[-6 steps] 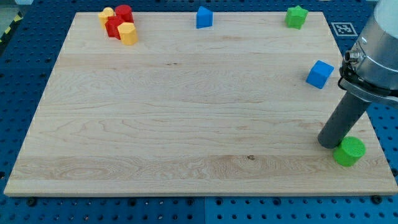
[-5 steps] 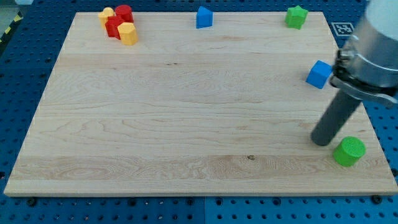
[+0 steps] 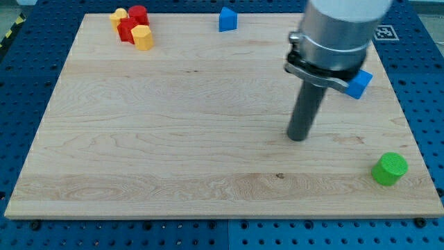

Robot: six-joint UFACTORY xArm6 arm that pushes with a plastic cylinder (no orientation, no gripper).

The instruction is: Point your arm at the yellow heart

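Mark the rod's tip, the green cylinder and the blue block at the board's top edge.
My tip [image 3: 297, 137]: camera view, the rod's very end on the board.
Green cylinder [image 3: 390, 169]: camera view, middle of the block.
Blue block [image 3: 227, 19]: camera view, its front face.

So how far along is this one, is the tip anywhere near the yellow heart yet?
Done: my tip has left the green cylinder at the view's lower right and moved toward the board's middle. In hand: it sits on open wood, touching no block. Left: most of the way, since the yellow heart lies in the red-and-yellow cluster at the view's top left, beside the red block.
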